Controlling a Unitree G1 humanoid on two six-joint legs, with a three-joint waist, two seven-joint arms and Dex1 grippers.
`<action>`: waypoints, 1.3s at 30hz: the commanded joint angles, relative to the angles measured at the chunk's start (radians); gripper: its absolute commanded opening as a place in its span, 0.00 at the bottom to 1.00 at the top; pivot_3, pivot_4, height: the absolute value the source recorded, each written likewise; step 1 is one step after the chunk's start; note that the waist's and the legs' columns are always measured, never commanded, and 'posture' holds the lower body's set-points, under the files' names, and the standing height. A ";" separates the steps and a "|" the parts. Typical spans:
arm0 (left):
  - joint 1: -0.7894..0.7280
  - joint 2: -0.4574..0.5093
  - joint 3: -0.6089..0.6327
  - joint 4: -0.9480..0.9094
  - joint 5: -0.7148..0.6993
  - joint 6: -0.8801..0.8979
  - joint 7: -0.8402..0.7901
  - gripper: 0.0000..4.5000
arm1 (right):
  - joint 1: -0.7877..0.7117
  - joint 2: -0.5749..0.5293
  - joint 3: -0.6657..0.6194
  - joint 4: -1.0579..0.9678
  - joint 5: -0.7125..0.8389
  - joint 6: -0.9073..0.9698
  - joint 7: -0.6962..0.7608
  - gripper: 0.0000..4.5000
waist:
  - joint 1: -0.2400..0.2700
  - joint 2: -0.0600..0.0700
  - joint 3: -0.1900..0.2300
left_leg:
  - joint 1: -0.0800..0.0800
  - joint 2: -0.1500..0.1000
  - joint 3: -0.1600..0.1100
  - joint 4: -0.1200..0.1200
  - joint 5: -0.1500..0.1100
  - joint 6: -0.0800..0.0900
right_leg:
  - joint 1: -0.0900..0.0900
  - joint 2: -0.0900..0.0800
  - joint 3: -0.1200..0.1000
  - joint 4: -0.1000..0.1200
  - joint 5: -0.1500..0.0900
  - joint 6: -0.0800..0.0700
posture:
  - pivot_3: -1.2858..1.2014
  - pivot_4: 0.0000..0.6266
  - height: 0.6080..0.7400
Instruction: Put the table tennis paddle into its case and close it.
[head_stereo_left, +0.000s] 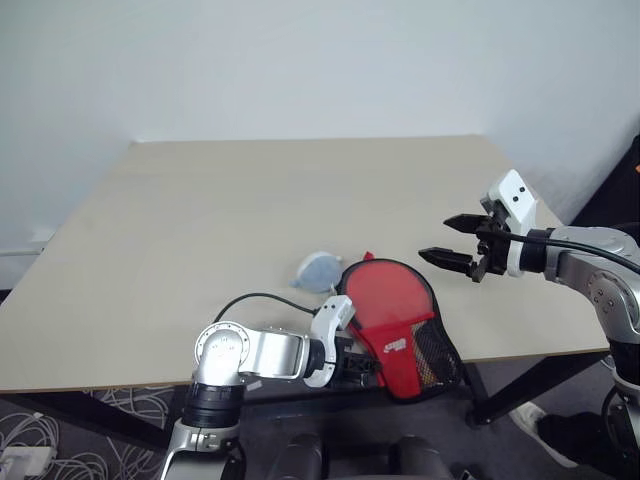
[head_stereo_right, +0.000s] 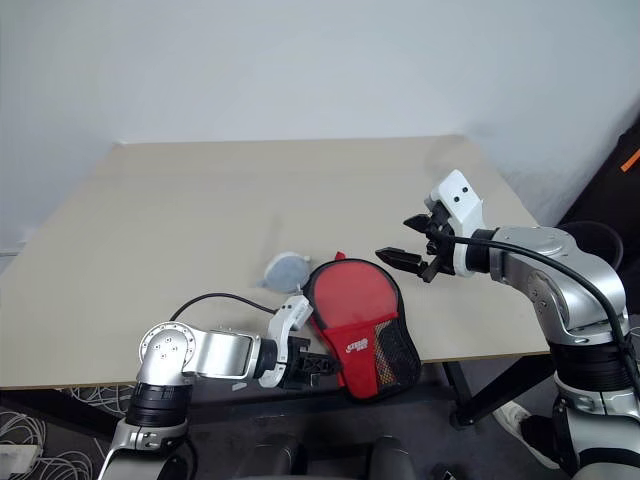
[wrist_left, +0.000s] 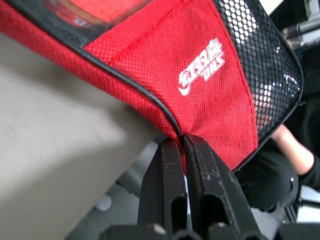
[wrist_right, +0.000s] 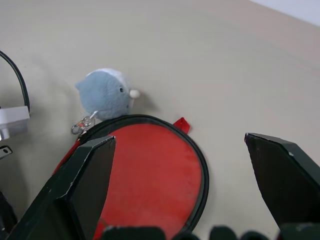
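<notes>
Left wrist view shows the left gripper (wrist_left: 182, 150) clamped on the case (head_stereo_left: 395, 335) edge at the table (head_stereo_left: 200, 220) near rim; the right gripper (head_stereo_left: 455, 242), fingers spread above the case, should descend squarely.

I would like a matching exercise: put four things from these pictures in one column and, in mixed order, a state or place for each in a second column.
1. left gripper
2. right gripper
3. case
4. blue plush toy

a. open, above the table
b. overhangs the table's near edge
c. shut on the case's edge
d. lies beside the case's round end

Pairs: 1-c, 2-a, 3-b, 4-d
</notes>
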 joint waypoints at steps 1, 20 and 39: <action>-0.019 0.042 -0.058 -0.024 -0.093 -0.040 0.018 0.00 | -0.028 -0.003 -0.016 -0.034 0.007 -0.006 -0.006 1.00 | 0.000 0.000 0.000 | 0.000 0.000 0.000 0.000 0.000 0.000 | 0.000 0.000 0.000 0.000 0.000 0.000 | 0.52 0.00 0.68; -0.120 0.411 -0.137 -0.317 0.073 -0.309 -0.341 0.04 | -0.089 0.030 0.035 0.069 -0.027 -0.066 0.006 1.00 | 0.002 0.001 0.001 | -0.001 0.000 0.001 0.000 0.000 0.000 | 0.000 0.000 0.000 -0.002 0.000 0.000 | 0.52 0.00 0.68; 0.020 0.271 -0.413 -0.147 0.946 -0.924 -0.977 0.00 | -0.472 0.413 0.231 0.760 -0.259 -0.319 0.009 1.00 | -0.008 0.003 0.001 | 0.000 0.001 0.002 -0.002 0.000 0.000 | -0.001 0.001 0.001 -0.001 0.002 0.000 | 0.52 0.00 0.68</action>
